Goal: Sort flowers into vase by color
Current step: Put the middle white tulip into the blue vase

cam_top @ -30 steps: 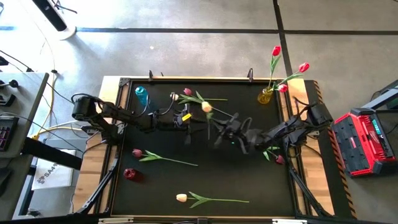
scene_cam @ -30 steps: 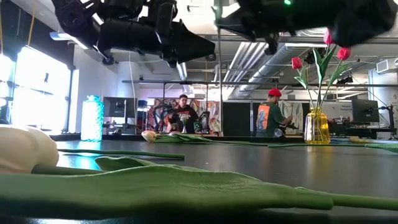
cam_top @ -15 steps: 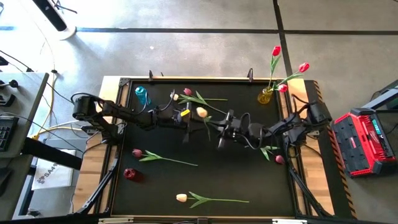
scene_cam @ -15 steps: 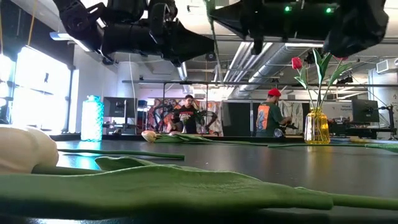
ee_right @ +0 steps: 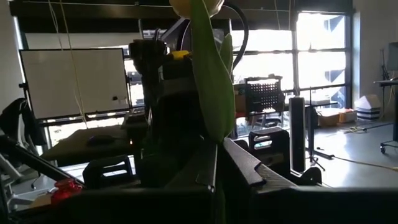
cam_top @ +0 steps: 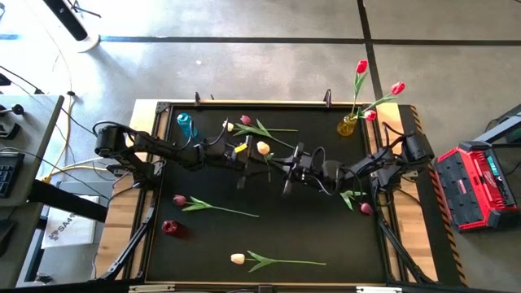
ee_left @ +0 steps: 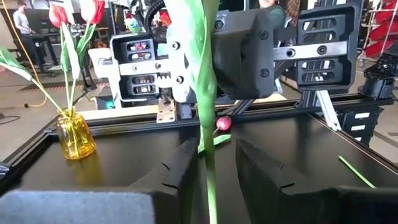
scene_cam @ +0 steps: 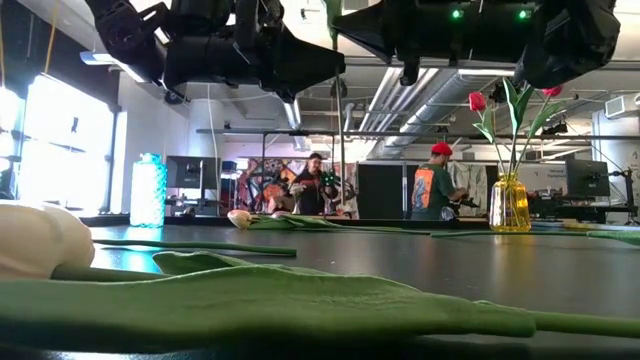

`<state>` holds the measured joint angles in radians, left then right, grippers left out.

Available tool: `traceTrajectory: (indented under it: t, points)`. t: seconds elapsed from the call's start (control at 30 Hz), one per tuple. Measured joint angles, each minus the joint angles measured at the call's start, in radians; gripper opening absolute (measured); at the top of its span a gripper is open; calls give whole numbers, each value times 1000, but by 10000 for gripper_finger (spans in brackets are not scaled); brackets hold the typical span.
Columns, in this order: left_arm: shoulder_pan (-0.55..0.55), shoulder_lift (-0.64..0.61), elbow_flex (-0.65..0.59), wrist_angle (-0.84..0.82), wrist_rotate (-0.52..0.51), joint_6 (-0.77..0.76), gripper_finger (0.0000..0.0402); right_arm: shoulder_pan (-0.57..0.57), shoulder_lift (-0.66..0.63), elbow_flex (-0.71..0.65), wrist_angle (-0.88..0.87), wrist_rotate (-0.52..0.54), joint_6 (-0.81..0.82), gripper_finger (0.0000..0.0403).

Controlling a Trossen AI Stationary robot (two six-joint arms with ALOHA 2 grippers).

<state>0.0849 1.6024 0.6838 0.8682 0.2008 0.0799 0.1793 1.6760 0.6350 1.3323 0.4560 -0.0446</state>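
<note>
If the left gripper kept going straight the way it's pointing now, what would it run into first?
Most likely the right gripper. The left gripper points across the table toward it, and its wrist view shows the right arm's wrist housing directly ahead, past the cream tulip's stem between its fingers. Depth is hard to judge.

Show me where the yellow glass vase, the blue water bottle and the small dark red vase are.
Yellow glass vase (cam_top: 348, 126): high view, on its glass body.
Blue water bottle (cam_top: 186, 125): high view, on its side.
Small dark red vase (cam_top: 169, 228): high view, on its top.
</note>
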Motion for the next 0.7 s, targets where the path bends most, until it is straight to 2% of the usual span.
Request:
traceTrajectory:
  t: [0.27, 0.5, 0.7]
  points:
    - [1, 0, 0, 3, -1, 3, 9, 14, 0, 0, -10, 10, -9, 0]
    - [1, 0, 0, -9, -3, 3, 3, 13, 0, 0, -38, 11, -10, 4]
    - [9, 0, 0, -27, -7, 1, 1, 14, 0, -2, -52, 79, -29, 39]
